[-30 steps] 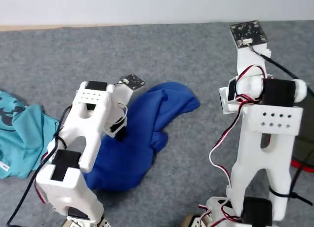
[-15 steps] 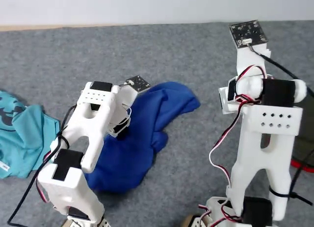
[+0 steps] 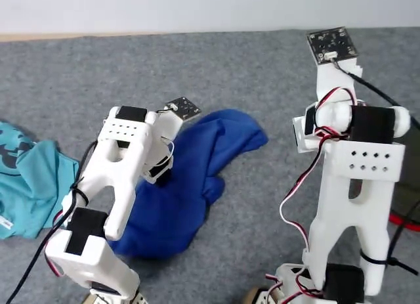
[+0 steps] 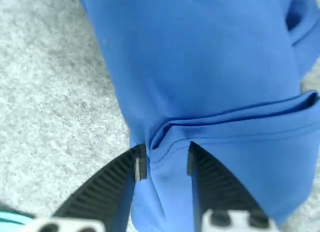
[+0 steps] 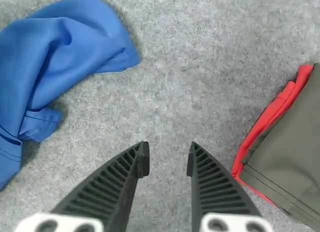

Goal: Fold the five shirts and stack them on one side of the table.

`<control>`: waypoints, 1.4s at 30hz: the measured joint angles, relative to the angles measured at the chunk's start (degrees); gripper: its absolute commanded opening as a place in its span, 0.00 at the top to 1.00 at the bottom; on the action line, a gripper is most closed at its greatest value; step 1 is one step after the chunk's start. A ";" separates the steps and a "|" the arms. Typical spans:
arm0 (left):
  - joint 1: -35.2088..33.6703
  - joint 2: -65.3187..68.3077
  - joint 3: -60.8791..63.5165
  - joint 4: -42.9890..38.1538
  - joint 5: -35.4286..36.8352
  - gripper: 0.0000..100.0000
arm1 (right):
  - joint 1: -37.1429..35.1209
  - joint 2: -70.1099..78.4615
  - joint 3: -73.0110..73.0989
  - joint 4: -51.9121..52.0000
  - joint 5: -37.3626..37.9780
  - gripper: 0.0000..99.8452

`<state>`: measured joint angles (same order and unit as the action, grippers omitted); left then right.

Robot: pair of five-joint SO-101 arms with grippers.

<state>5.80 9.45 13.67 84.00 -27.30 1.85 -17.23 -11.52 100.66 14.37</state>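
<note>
A crumpled blue shirt (image 3: 203,159) lies on the grey carpet in the middle of the table. My left gripper (image 4: 165,159) is down on its near left part, open, with a folded hem of the blue shirt (image 4: 210,66) lying between the two fingers. In the high view that gripper (image 3: 161,174) is mostly hidden under its own wrist. My right gripper (image 5: 166,159) hangs open above bare carpet, with the blue shirt (image 5: 50,51) to one side and a folded olive shirt (image 5: 287,157) on a red shirt (image 5: 267,124) to the other.
A teal shirt (image 3: 26,179) lies bunched at the table's left edge. The red shirt's edge (image 3: 403,220) peeks out behind the right arm (image 3: 354,186) at the right edge. Bare carpet (image 3: 249,67) stretches across the back.
The left arm rose slightly. The blue shirt's near edge barely moved. The right arm has stayed still.
</note>
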 measured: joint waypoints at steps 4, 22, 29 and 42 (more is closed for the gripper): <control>0.00 0.00 0.00 0.18 0.00 0.86 | 0.00 0.00 0.00 0.00 0.00 0.87; 3.69 0.00 0.00 3.08 0.00 0.95 | 0.00 0.00 0.00 0.00 0.00 0.87; 5.36 0.00 0.00 0.70 0.00 0.94 | 0.00 0.00 0.00 0.00 0.00 0.87; 1.05 9.41 -0.44 -1.67 -0.26 0.95 | 0.00 0.00 0.00 0.00 0.00 0.87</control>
<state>6.86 18.86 13.23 82.33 -27.56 1.85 -17.23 -11.52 100.66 14.37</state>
